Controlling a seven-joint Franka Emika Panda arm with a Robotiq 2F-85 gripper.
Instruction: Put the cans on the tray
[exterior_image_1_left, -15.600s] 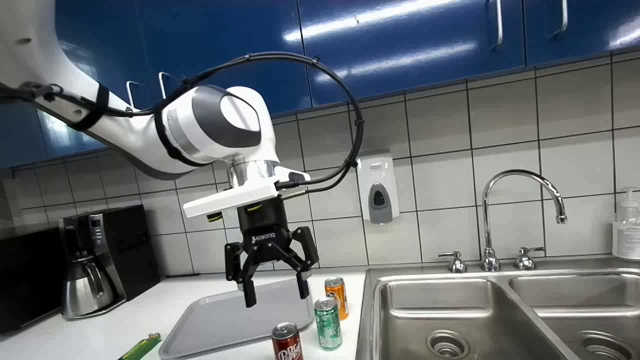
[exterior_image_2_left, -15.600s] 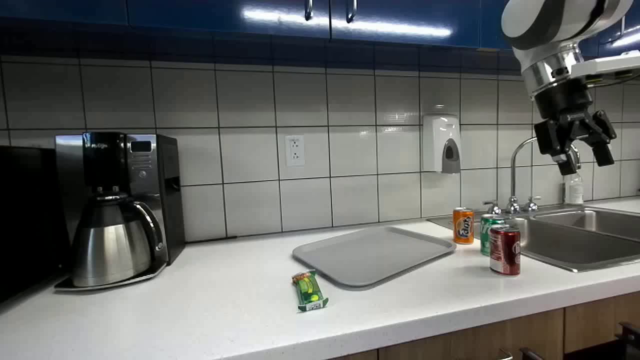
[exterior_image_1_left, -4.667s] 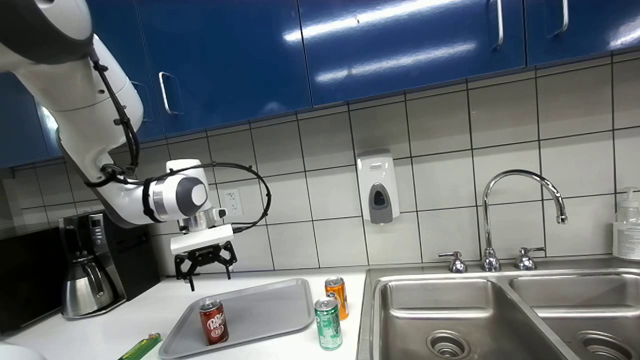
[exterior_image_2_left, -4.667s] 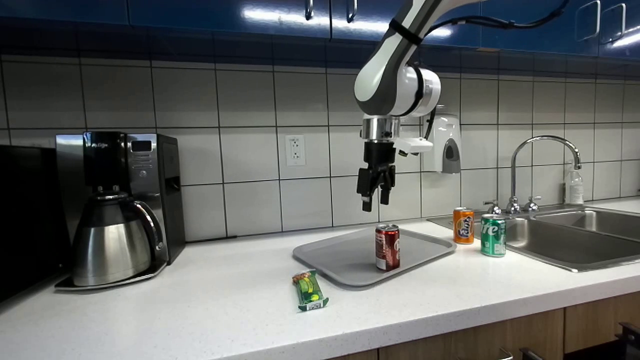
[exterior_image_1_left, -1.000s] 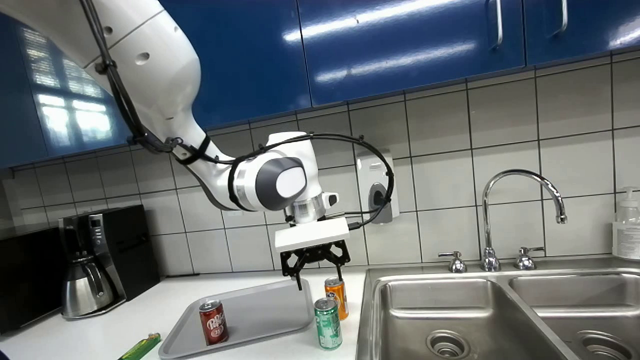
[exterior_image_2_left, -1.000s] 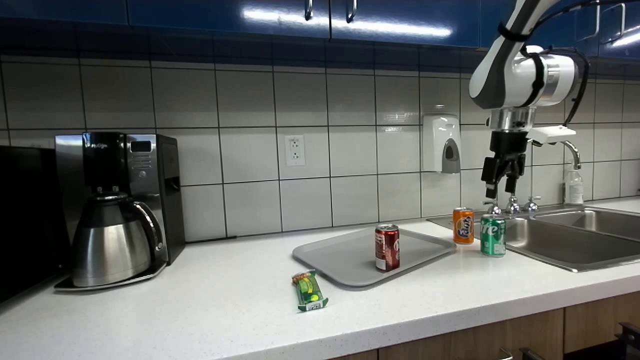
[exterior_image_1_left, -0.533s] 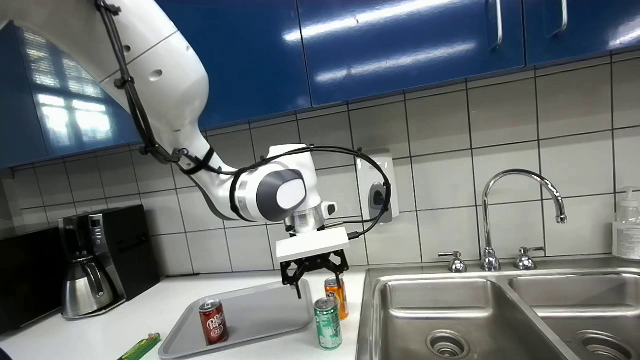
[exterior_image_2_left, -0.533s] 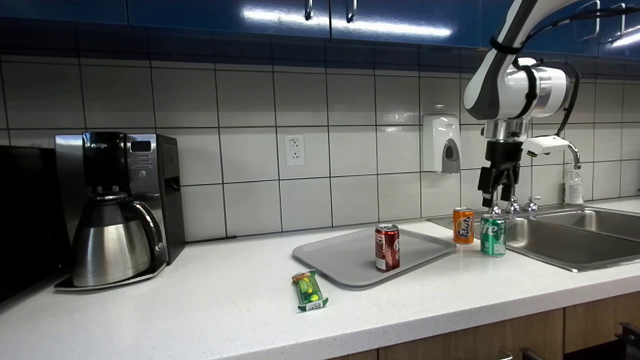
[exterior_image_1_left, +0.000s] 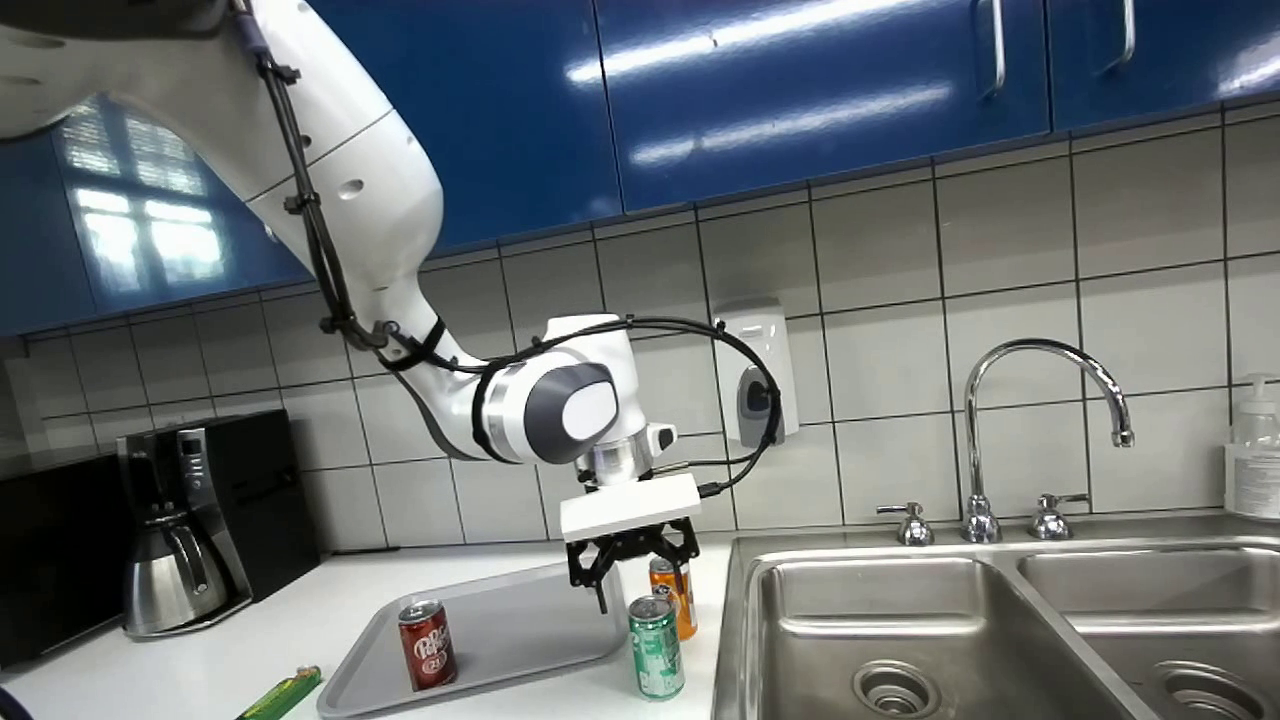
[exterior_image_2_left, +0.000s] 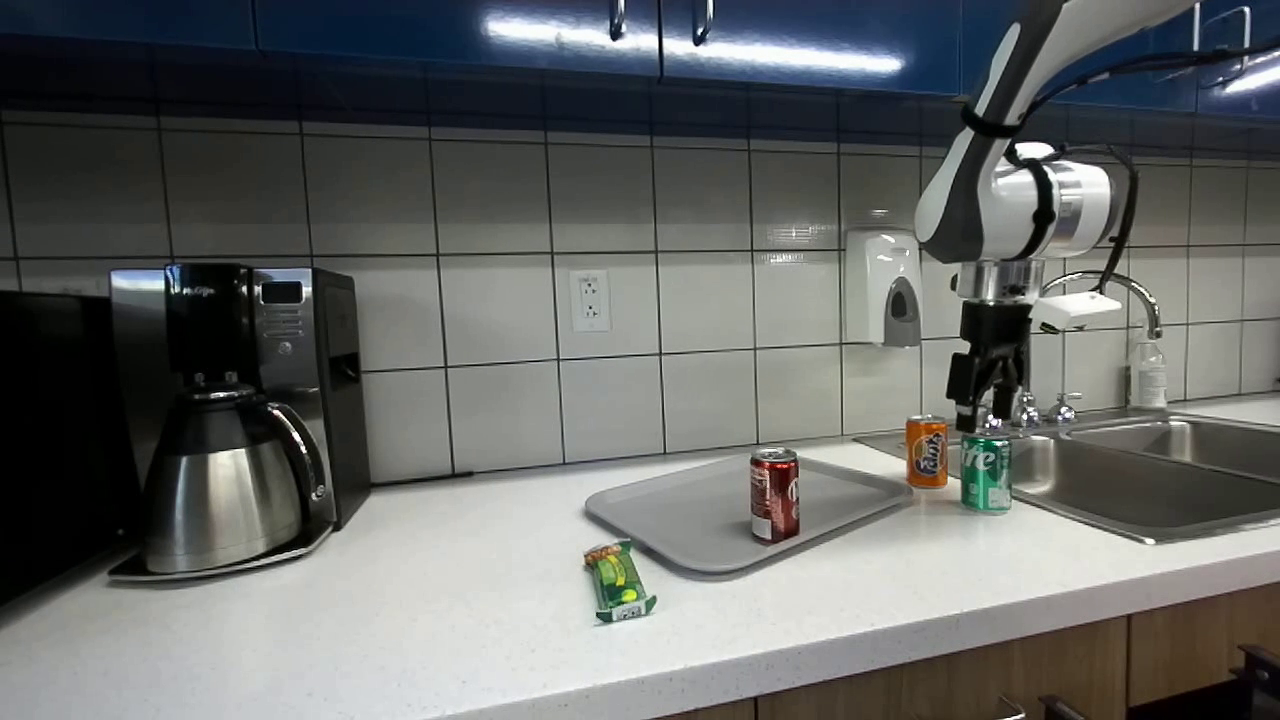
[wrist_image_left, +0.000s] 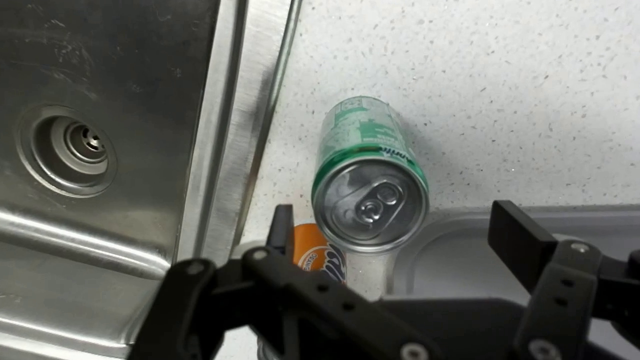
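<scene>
The dark red can (exterior_image_1_left: 428, 645) stands upright on the grey tray (exterior_image_1_left: 530, 630), near its front edge; both also show in an exterior view, the can (exterior_image_2_left: 775, 497) on the tray (exterior_image_2_left: 670, 510). The green can (exterior_image_1_left: 656, 650) stands upright on the counter beside the tray; it also shows in the wrist view (wrist_image_left: 367, 130). The orange can (exterior_image_2_left: 926, 455) stands upright behind it, partly hidden in the wrist view (wrist_image_left: 307, 250). My gripper (exterior_image_2_left: 986, 415) is open and empty, just above and slightly behind the green can. In the wrist view its fingers (wrist_image_left: 392, 220) are wide apart, the green can's top between them but nearer the left finger.
The steel sink (exterior_image_1_left: 750, 640) lies right beside the green and orange cans, with a faucet (exterior_image_1_left: 975, 440) behind it. A green snack packet (exterior_image_2_left: 618, 582) lies in front of the tray. A coffee maker (exterior_image_2_left: 240, 400) stands at the far left. A white dispenser (exterior_image_2_left: 882, 285) hangs on the wall.
The dark red can went from the counter onto the tray earlier. My open gripper then moved from above the tray toward the sink and, over the last second, came down toward the green can.
</scene>
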